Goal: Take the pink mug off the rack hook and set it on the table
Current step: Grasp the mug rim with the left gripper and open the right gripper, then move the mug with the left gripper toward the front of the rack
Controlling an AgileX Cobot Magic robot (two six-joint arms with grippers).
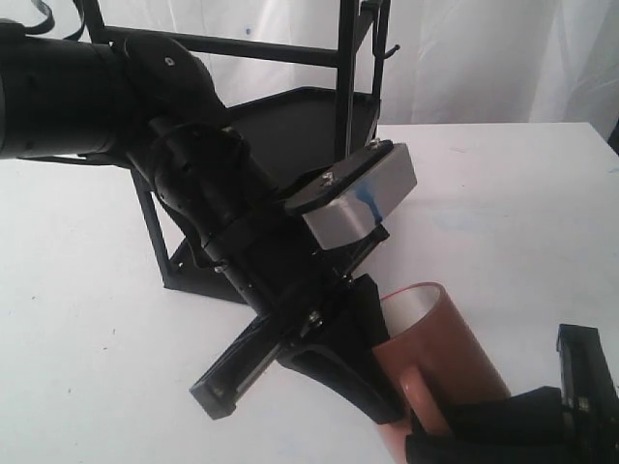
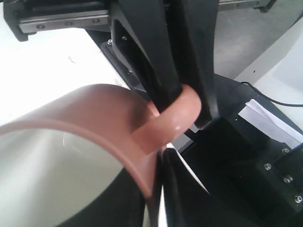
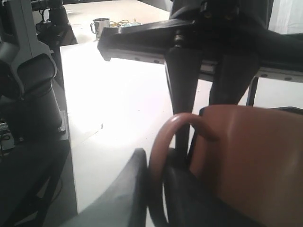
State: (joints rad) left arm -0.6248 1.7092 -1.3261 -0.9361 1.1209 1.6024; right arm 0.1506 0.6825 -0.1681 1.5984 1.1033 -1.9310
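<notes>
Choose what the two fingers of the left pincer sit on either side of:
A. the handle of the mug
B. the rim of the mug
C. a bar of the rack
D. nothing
B: the left pincer has one black finger on each side of the pink mug rim.

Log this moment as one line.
pink mug: off rack hook, tilted above table | left fingers: closed on rim | right fingers: on handle | set-down: pending
</notes>
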